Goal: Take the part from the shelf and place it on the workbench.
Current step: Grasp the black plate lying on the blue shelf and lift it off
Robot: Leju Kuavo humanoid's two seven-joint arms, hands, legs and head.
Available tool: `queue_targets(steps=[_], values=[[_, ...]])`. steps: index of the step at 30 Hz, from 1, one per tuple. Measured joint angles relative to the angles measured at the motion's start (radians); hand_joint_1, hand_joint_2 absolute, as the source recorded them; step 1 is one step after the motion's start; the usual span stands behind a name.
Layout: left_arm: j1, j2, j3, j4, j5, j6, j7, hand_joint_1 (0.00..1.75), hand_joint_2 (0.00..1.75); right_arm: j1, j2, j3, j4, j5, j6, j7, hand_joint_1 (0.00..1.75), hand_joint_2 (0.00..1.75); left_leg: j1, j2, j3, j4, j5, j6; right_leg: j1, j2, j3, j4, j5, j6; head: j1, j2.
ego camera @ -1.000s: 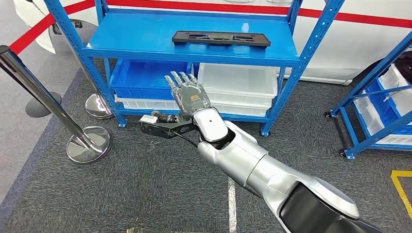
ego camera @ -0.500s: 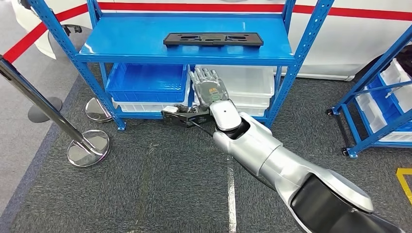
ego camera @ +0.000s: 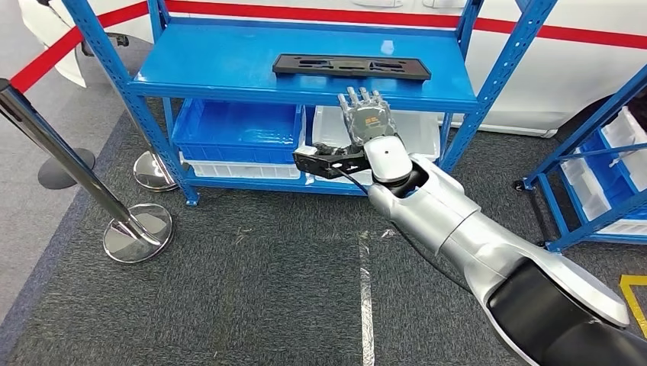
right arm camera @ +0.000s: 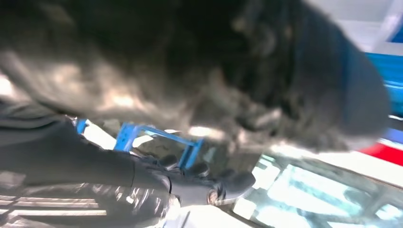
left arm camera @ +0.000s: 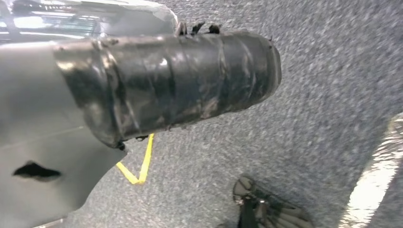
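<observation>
The part (ego camera: 351,66) is a long flat black plastic piece lying on the top level of the blue shelf (ego camera: 221,65), right of its middle. My right hand (ego camera: 367,116) is raised with fingers straight and apart, palm away from me, holding nothing. It sits just in front of the shelf's front edge, below the part, and its fingertips reach the edge. The right wrist view is blurred, with the right hand (right arm camera: 190,71) a dark mass. In the left wrist view my left hand (left arm camera: 166,90) hangs over grey carpet, and its fingers are too hidden to judge.
On the shelf's lower level sit a blue bin (ego camera: 236,126) and a white bin (ego camera: 416,130). A chrome stanchion base (ego camera: 137,232) stands at the left. A second blue rack (ego camera: 603,152) stands at the right. A white tape line (ego camera: 366,290) runs across the carpet.
My right hand has moved right, from in front of the lower bins to the shelf's front edge below the part. The view has shifted slightly too.
</observation>
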Motion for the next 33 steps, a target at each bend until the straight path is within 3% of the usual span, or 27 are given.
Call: queue_targets(steps=[1,2,3,5,7,10,12,15,16,17,18,20,22,27,28,31,32,33], values=[[-0.001,0.000,0.000,0.000,0.001,0.001,0.001,0.00,0.00,0.000,-0.005,0.000,-0.003,0.003,0.005,0.000,0.00,0.00,-0.001,-0.001,0.004,0.000,-0.003,0.002,0.000,0.000,-0.033,0.049,-0.007,0.001,0.000,0.000],[-0.002,0.000,0.000,0.000,0.002,0.002,0.001,0.00,0.00,0.001,-0.008,0.000,-0.006,0.005,0.008,0.000,0.00,0.00,-0.001,-0.002,0.009,0.000,-0.007,0.003,0.000,0.000,-0.049,0.061,0.006,-0.001,0.000,0.000],[-0.001,0.000,0.000,0.000,0.002,0.003,0.002,0.00,0.00,0.002,-0.012,0.000,-0.008,0.006,0.010,0.000,0.00,0.00,-0.001,-0.003,0.015,0.000,-0.011,0.003,0.000,0.000,-0.045,0.032,0.037,-0.003,0.000,0.000],[0.001,0.000,0.000,0.000,0.003,0.007,0.002,0.00,0.00,0.000,-0.020,0.000,-0.015,0.008,0.012,0.000,0.00,0.00,-0.002,-0.006,0.027,0.000,-0.022,-0.001,0.002,0.001,0.008,-0.107,0.122,-0.013,0.001,0.000],[0.000,0.000,0.000,0.000,0.003,0.014,0.001,0.00,0.00,-0.005,-0.029,0.001,-0.024,0.008,0.016,0.002,0.00,0.00,-0.005,-0.009,0.032,0.001,-0.030,-0.009,0.007,0.002,0.059,-0.219,0.158,-0.020,0.000,0.000],[-0.002,0.000,0.000,0.000,0.005,0.020,-0.005,0.00,0.00,-0.011,-0.042,0.001,-0.039,0.008,0.026,0.007,0.00,0.00,-0.007,-0.010,0.032,-0.004,-0.037,-0.024,0.008,0.004,0.076,-0.249,0.152,-0.027,-0.002,0.000],[-0.002,-0.001,0.000,0.000,0.006,0.020,-0.012,0.00,0.00,-0.013,-0.049,0.001,-0.046,0.008,0.029,0.010,0.00,0.00,-0.007,-0.006,0.025,0.021,-0.057,-0.032,0.004,0.004,0.087,-0.261,0.151,-0.034,-0.004,0.000],[-0.003,-0.002,0.000,0.000,0.006,0.020,-0.018,0.00,0.00,-0.017,-0.054,0.001,-0.052,0.008,0.030,0.011,0.00,0.00,-0.005,-0.002,-0.059,0.187,-0.125,-0.039,0.003,0.004,0.103,-0.265,0.142,-0.045,-0.007,0.000],[-0.003,-0.001,0.000,0.000,0.006,0.020,-0.018,0.00,0.00,-0.016,-0.055,0.002,-0.053,0.008,0.030,0.011,0.00,0.00,-0.005,-0.002,-0.091,0.238,-0.134,-0.042,0.003,0.004,0.106,-0.265,0.138,-0.046,-0.007,0.000],[-0.002,-0.001,0.000,0.000,0.006,0.020,-0.018,0.00,0.00,-0.015,-0.057,0.003,-0.054,0.008,0.030,0.011,0.00,0.00,-0.005,-0.001,-0.111,0.257,-0.123,-0.044,0.003,0.004,0.111,-0.263,0.133,-0.047,-0.007,0.000],[-0.001,-0.001,0.000,0.000,0.006,0.019,-0.018,0.00,0.00,-0.014,-0.059,0.004,-0.055,0.007,0.030,0.011,0.00,0.00,-0.004,-0.001,-0.112,0.239,-0.094,-0.045,0.003,0.005,0.116,-0.260,0.127,-0.047,-0.008,0.000],[-0.001,-0.002,0.000,0.000,0.005,0.018,-0.018,0.00,0.00,-0.014,-0.062,0.005,-0.059,0.007,0.030,0.011,0.00,0.00,-0.002,0.000,-0.072,0.124,-0.015,-0.045,0.001,0.005,0.126,-0.251,0.112,-0.043,-0.007,0.000],[-0.003,-0.002,0.000,0.000,0.005,0.018,-0.018,0.00,0.00,-0.016,-0.066,0.006,-0.063,0.006,0.031,0.011,0.00,0.00,-0.006,0.000,-0.030,0.032,0.016,-0.039,0.004,0.006,0.128,-0.244,0.101,-0.035,-0.008,0.000],[-0.004,-0.003,-0.001,0.000,0.004,0.017,-0.018,0.00,0.00,-0.017,-0.073,0.007,-0.071,0.006,0.031,0.012,0.00,0.00,-0.004,-0.001,-0.008,-0.004,0.006,-0.013,0.007,0.005,0.117,-0.222,0.081,-0.015,-0.005,0.000],[-0.003,-0.004,-0.001,0.000,0.004,0.017,-0.017,0.00,0.00,-0.018,-0.075,0.007,-0.072,0.006,0.031,0.012,0.00,0.00,-0.002,-0.001,-0.001,-0.008,0.005,-0.008,0.007,0.004,0.099,-0.183,0.063,-0.010,-0.004,0.000],[-0.005,-0.004,-0.001,0.000,0.003,0.017,-0.016,0.00,0.00,-0.016,-0.080,0.009,-0.073,0.006,0.031,0.012,0.00,0.00,0.000,-0.001,0.012,-0.011,-0.003,0.003,0.001,0.001,-0.010,0.007,0.002,-0.002,0.000,0.000],[-0.006,-0.004,-0.001,0.000,0.002,0.016,-0.015,0.00,0.00,-0.013,-0.081,0.010,-0.073,0.006,0.032,0.011,0.00,0.00,0.000,-0.001,0.016,-0.011,-0.007,0.003,-0.001,0.001,-0.037,0.039,0.005,-0.002,0.000,0.000],[-0.006,-0.004,-0.002,0.000,0.002,0.016,-0.014,0.00,0.00,-0.010,-0.081,0.011,-0.073,0.006,0.033,0.011,0.00,0.00,0.001,-0.002,0.022,-0.011,-0.012,0.003,-0.003,0.001,-0.043,0.030,0.029,-0.002,0.000,0.000]])
